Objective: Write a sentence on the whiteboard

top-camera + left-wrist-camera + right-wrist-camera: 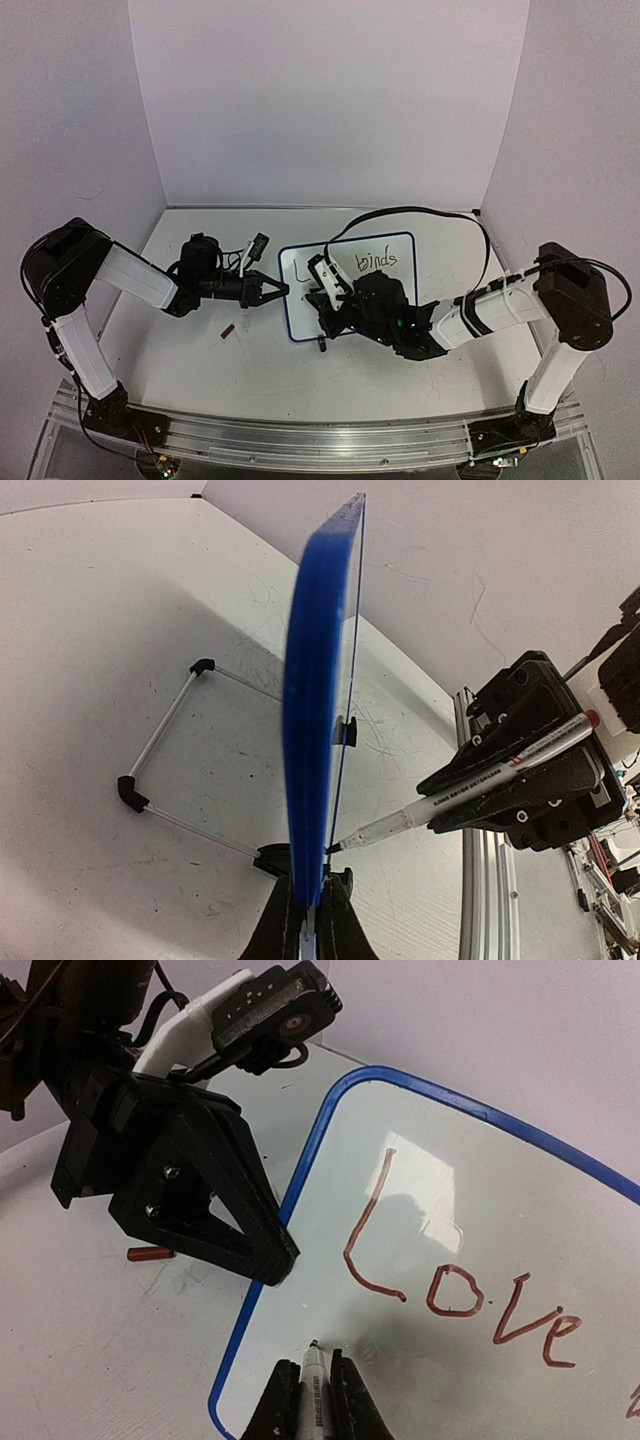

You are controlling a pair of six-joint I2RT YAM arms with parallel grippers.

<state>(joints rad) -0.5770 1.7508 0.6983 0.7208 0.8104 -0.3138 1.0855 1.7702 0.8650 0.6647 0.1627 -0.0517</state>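
The whiteboard [400,290] stands tilted on its feet mid-table, blue-rimmed [300,1175]. On it the sentence reads "Love" [455,1295] in the right wrist view and "binds" [383,260] from above. My left gripper [280,291] is shut on the board's left rim; in its own view the jaws [318,875] pinch the edge-on blue rim [312,710]. My right gripper [316,1360] is shut on a marker [314,1385]. The marker's tip touches the board's lower left, below the "L". From the left wrist the marker [450,795] meets the board face.
A small red marker cap [228,329] lies on the table left of the board [150,1253]. Behind the board, its wire stand [165,735] rests on the scuffed table. White walls close three sides. A metal rail [320,440] runs along the near edge.
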